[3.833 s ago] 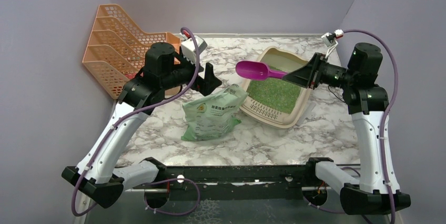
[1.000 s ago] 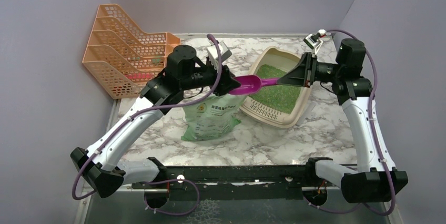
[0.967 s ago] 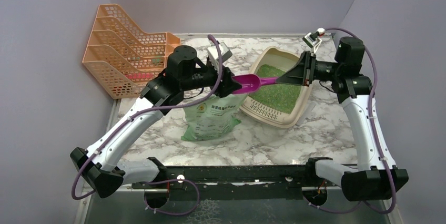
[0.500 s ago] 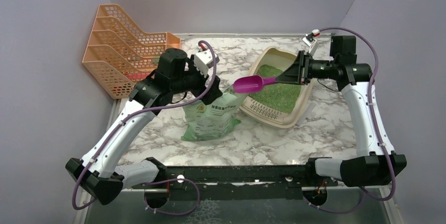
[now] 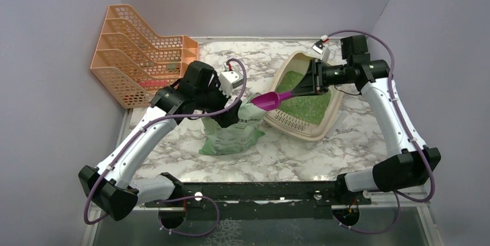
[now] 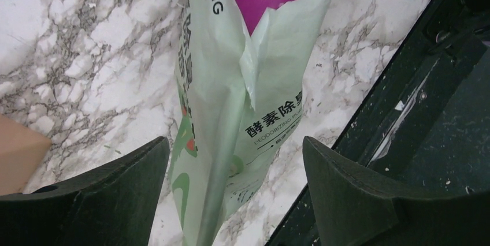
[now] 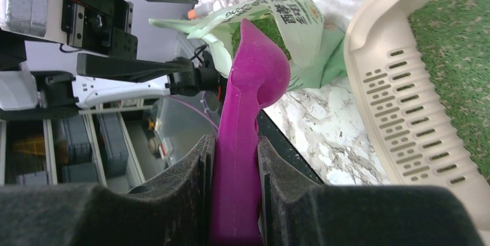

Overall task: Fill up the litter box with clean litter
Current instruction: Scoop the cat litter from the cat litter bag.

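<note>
with the right gripper [image 7: 234, 142], squeezes the handle of the pink scoop [image 7: 254, 67] tight between both fingers. tips the scoop's round end down into the open top of the green bag [image 5: 231, 133], right by the dark green litter [image 7: 263, 26] showing inside. holds the left gripper [image 6: 234, 148] wide open over the bag, one finger on each side of its top, grasping nothing; hard to tell if either finger touches the plastic. on the marble table [image 5: 289, 153], just beside the bag on its right: the beige litter box [image 5: 332, 116], with more green bits spread flat inside. at the far left, well apart from the box: an orange rack [image 5: 133, 55].
</note>
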You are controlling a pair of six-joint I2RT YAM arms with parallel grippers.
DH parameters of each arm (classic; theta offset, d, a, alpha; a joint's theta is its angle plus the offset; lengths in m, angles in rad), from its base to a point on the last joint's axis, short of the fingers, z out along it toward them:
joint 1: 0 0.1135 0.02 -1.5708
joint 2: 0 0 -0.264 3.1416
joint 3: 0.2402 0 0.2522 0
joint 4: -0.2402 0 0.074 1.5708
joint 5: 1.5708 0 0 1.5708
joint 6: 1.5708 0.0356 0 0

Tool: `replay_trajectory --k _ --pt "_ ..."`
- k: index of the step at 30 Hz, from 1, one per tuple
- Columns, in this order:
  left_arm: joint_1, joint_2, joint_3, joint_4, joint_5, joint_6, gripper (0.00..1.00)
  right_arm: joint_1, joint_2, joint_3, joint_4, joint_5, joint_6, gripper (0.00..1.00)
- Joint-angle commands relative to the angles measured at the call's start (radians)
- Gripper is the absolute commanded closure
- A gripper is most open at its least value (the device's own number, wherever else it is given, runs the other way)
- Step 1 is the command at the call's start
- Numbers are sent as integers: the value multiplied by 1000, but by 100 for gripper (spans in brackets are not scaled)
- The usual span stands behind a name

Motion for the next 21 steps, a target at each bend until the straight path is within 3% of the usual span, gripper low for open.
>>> replay_trajectory --k 1,6,11,17,21 --pt "5 -10 -23 -36 -2 17 17 103 41 68 -25 62 0 99" --pt "5 -52 -49 -43 19 29 28 235 108 120 -85 155 -6 99" --pt "5 -88 -79 -54 85 19 53 396 155 140 -130 265 8 99" --pt "3 -94 -114 -72 156 -19 65 514 207 153 -162 414 53 99" --pt "3 -104 -111 -71 165 -26 66 533 234 188 -173 594 114 99"
